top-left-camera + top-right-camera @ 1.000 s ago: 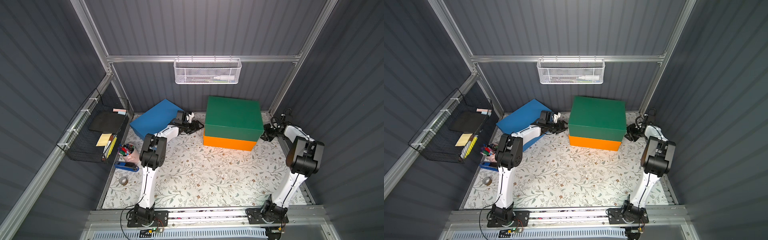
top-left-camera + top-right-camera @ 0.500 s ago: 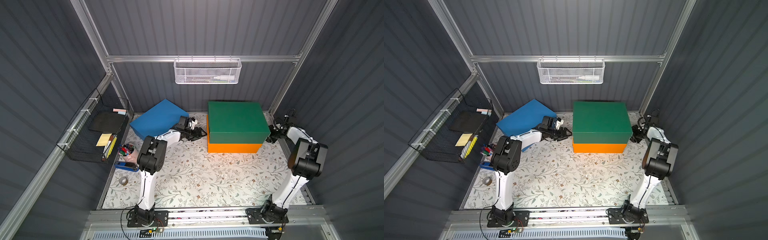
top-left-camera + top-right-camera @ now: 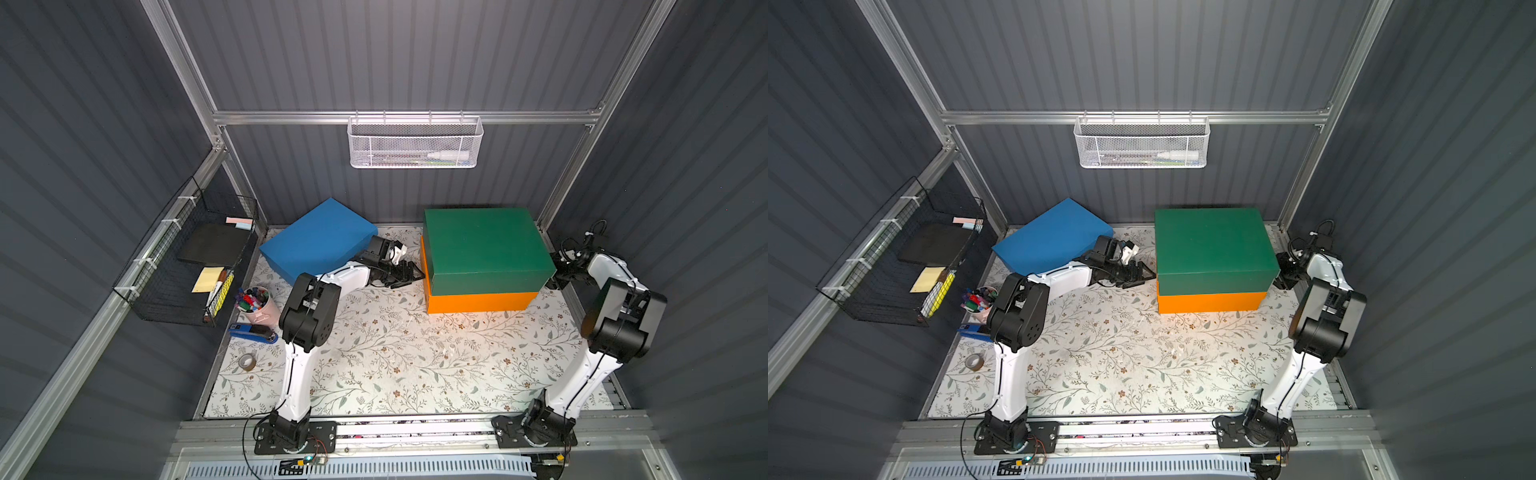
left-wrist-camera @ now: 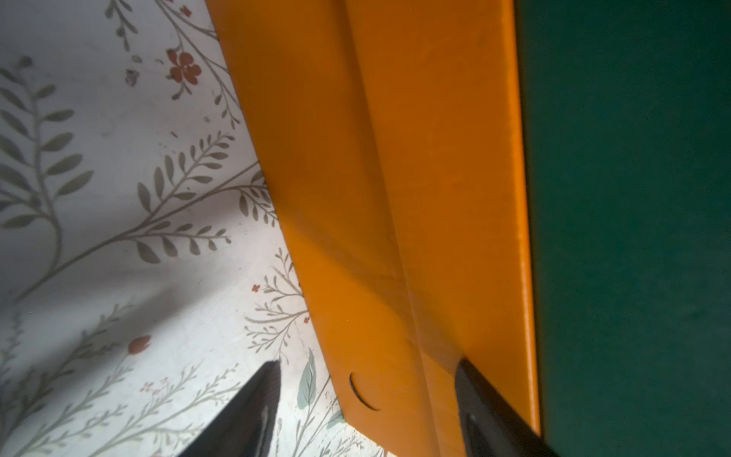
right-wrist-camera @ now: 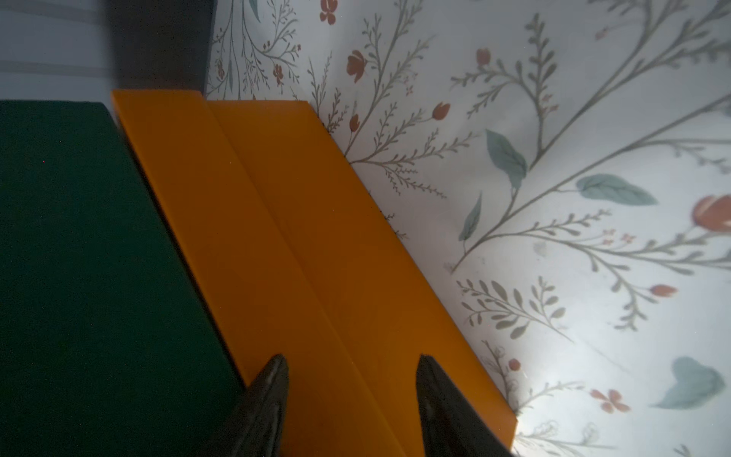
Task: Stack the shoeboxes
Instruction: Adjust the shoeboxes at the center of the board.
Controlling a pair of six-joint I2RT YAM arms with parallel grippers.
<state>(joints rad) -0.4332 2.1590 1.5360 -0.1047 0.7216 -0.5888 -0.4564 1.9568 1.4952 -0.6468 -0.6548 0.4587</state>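
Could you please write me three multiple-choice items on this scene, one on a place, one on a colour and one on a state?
1. The green shoebox rests:
A. on top of the orange shoebox
B. underneath it
C. beside it, apart

2. The shoebox still outside the stack is:
A. red
B. blue
C. white

3. On the left gripper, the jaws stand:
A. shut on nothing
B. shut on a box
C. apart

Answers:
1 A: both top views show green lying over orange.
2 B: the blue shoebox lies by itself, away from the two stacked ones.
3 C: the left wrist view shows the two fingers wide apart, clamping nothing.
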